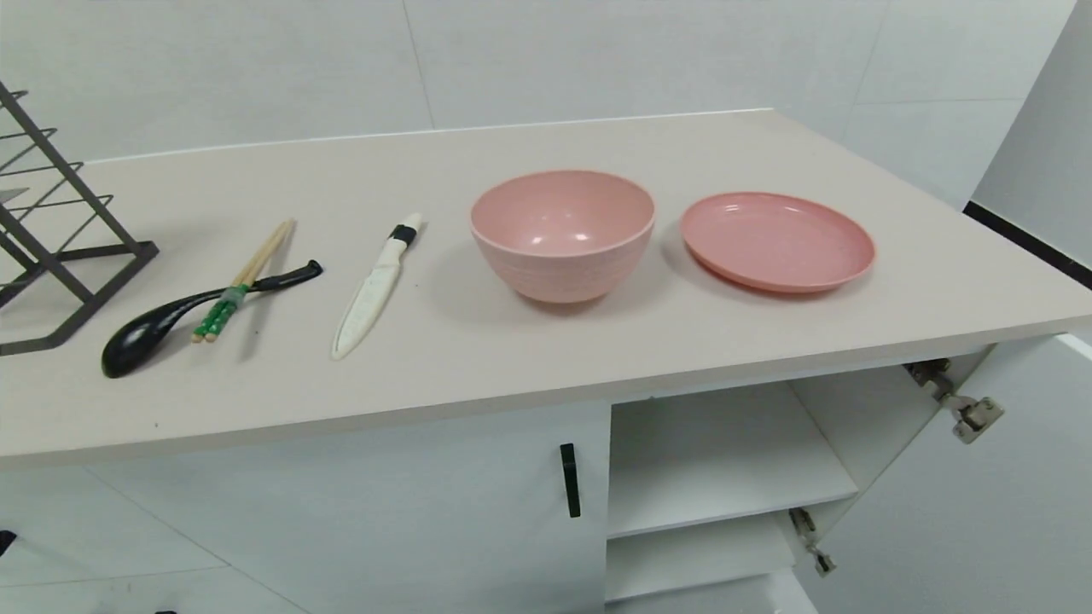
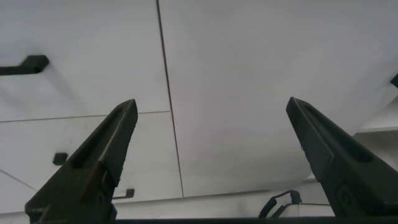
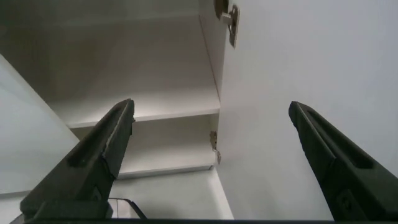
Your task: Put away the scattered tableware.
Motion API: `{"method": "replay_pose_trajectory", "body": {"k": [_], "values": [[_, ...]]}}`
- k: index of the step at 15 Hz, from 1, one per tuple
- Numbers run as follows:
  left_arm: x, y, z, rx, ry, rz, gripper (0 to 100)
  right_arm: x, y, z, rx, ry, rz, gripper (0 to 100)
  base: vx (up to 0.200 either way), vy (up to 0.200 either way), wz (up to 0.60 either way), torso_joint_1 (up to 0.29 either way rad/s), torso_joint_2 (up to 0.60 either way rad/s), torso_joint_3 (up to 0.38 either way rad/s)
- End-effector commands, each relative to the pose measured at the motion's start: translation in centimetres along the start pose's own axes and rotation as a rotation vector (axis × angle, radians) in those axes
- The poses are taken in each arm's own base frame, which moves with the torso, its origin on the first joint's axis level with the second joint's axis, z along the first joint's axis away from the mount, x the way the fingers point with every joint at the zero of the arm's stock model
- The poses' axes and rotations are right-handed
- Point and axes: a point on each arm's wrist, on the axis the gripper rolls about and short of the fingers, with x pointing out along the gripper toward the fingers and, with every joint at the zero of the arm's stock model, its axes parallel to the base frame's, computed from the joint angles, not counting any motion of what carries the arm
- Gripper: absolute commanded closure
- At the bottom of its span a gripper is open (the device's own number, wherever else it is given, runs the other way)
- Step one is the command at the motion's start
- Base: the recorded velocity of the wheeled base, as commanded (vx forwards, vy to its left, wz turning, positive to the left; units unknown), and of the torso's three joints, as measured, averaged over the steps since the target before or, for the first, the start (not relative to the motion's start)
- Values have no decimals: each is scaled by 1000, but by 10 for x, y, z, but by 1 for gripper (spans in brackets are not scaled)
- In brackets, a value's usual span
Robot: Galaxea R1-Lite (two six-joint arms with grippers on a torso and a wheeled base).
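Since nothing has yet been lifted, all the tableware lies loose on the worktop. The pink bowl stands upright near the middle. The pink plate lies flat just beside it, toward the right edge. A white knife rests between the bowl and the left-hand group, its blade pointing to the front edge. Toward the left end, a pair of chopsticks lies crossed over the handle of a black spoon, and the two touch. That crossing probably means the chopsticks must come off before the spoon can be taken cleanly. A black wire rack stands at the left edge, a likely home for the plate.

Below the right end of the worktop a cupboard door hangs open on its hinge, baring a white shelf. It seems opened to receive the dishes.

The left pincer has its fingers spread wide with nothing between them, and it faces closed cupboard fronts. The right pincer is likewise spread and empty. It looks into the open cupboard at the shelves, so it seems the better placed to load them. The task looks barely begun.
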Motion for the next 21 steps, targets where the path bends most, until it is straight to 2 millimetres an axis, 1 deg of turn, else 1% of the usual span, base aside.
{"method": "replay_pose_trajectory", "body": {"k": [1,4,7,10,21], "values": [[0,0,0,0,3,1,0,0,0,0,0,-1,1,0,0,0,0,227,-500,-198],[0,0,0,0,3,1,0,0,0,0,0,-1,1,0,0,0,0,220,-476,-211],[0,0,0,0,3,1,0,0,0,0,0,-1,1,0,0,0,0,133,-484,-217],[0,0,0,1,3,1,0,0,0,0,0,-1,1,0,0,0,0,398,-481,-237],[0,0,0,1,2,1,0,0,0,0,0,-1,1,0,0,0,0,287,-536,-258]]}}
